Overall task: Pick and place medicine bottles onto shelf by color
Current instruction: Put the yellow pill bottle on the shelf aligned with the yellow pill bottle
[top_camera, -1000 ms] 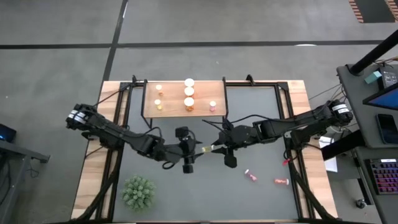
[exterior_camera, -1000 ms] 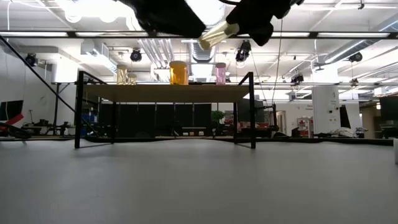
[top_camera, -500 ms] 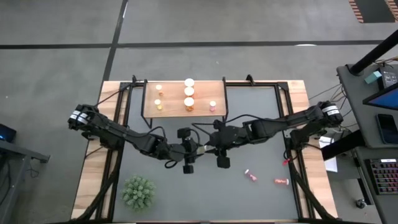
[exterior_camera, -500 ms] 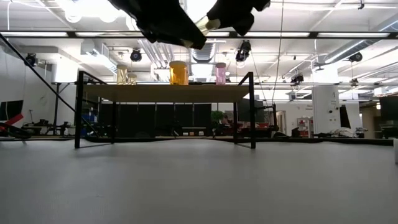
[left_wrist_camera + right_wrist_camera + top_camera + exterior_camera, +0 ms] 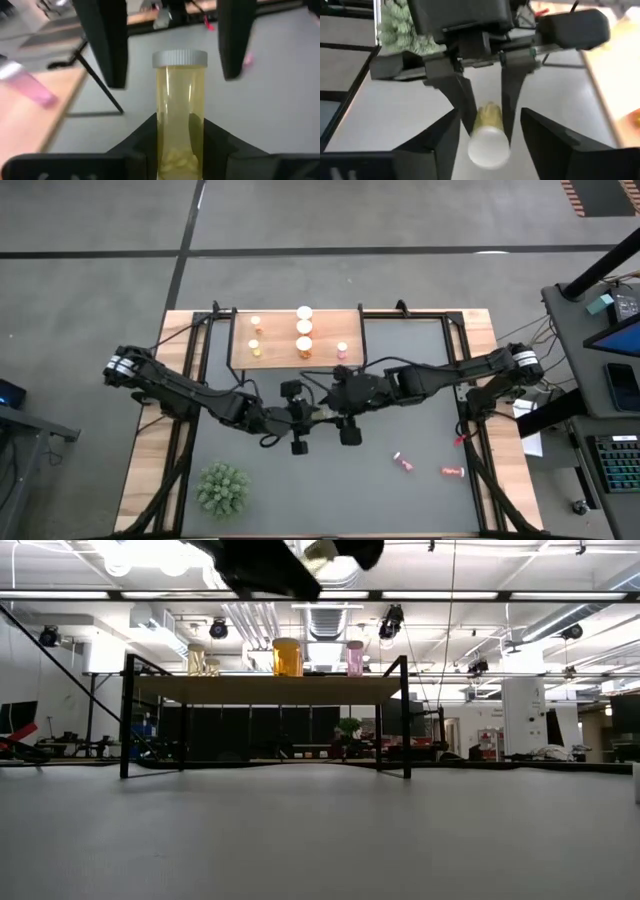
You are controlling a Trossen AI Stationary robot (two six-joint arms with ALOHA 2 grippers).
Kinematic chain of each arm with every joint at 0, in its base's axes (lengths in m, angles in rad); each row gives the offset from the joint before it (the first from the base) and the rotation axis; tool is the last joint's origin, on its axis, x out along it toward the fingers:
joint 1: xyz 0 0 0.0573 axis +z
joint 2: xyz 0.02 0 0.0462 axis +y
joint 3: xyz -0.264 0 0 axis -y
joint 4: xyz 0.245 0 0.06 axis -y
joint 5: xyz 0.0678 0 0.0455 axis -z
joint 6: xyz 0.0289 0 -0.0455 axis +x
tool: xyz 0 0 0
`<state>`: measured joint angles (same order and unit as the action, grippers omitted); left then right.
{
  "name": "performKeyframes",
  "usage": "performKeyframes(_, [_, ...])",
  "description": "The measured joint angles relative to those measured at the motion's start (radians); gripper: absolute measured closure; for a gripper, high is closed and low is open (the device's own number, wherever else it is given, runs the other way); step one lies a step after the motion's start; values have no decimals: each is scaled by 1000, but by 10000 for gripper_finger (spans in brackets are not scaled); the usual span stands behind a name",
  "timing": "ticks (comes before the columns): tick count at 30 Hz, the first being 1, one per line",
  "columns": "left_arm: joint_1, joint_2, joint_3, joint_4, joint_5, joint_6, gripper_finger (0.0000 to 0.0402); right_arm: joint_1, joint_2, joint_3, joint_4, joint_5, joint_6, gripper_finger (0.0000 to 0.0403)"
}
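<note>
A yellow medicine bottle with a white cap is held in the air between my two grippers, in front of the shelf. It also shows in the high view. My left gripper is shut on it. My right gripper is open. Its fingers stand on either side of the cap without touching it. On the shelf stand yellow bottles, orange bottles and a pink one. Two pink bottles lie on their sides on the table. My left gripper pinches the yellow bottle's body near its bottom end between its two fingers. The fingers come level from the table's left and lie along the bottle. The bottle is lifted clear of the table, its cap pointing toward my right gripper.
A green spiky plant stands near the table's front left. A small red thing lies at the table's right edge. The shelf's black legs stand at the table's far side.
My right gripper has risen, and my left gripper has stayed about where it was, with the yellow bottle between them. My right gripper has also gone toward the table's left, closer to my left gripper.
</note>
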<state>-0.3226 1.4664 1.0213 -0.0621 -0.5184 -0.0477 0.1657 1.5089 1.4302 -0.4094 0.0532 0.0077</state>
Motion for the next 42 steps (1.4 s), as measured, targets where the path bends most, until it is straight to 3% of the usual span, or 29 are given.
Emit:
performKeyframes(8, [0,-221,-69,-25,-139,80,330,-51,-43,160,-73,1,-90,158])
performKeyframes(14, [9,-409,-165,-17,-313,110,334,-99,-48,259,-114,0,-132,163])
performKeyframes(18, [23,-505,-217,23,-353,138,334,-132,-49,292,-113,0,-185,168])
performKeyframes(25, [42,-625,-358,305,-351,353,331,-210,-49,259,8,-73,-280,166])
performKeyframes(31, [51,-687,-473,579,-268,519,323,-281,12,243,198,-183,-310,167])
performKeyframes(42, [129,-732,-514,687,-276,656,320,-353,248,434,395,-343,-283,172])
